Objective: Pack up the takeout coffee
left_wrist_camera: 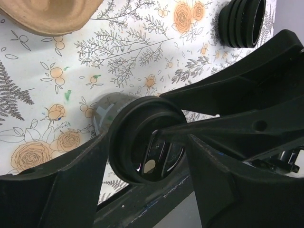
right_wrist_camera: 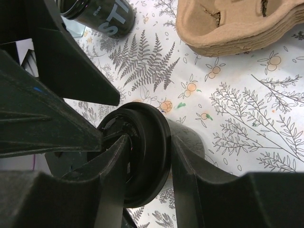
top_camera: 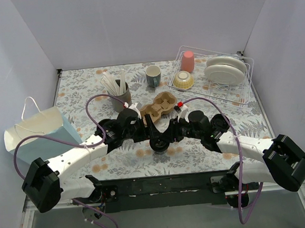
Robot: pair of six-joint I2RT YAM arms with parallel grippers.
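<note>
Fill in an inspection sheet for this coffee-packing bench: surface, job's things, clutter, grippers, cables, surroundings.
Surface: floral tablecloth, no spills seen.
Job's things: one lidded takeout cup between both grippers; second black cup nearby; cardboard carrier with no cup in it; paper bag at left.
Clutter: straw cup, mug, dish rack holding pink cup, bowl, plates.
Grippers: right gripper jaws closed on the cup's lid; left gripper jaws straddle it, grip unclear.
Cables: purple cables arch over both arms.
Surroundings: plain grey walls; nothing else seen.
</note>
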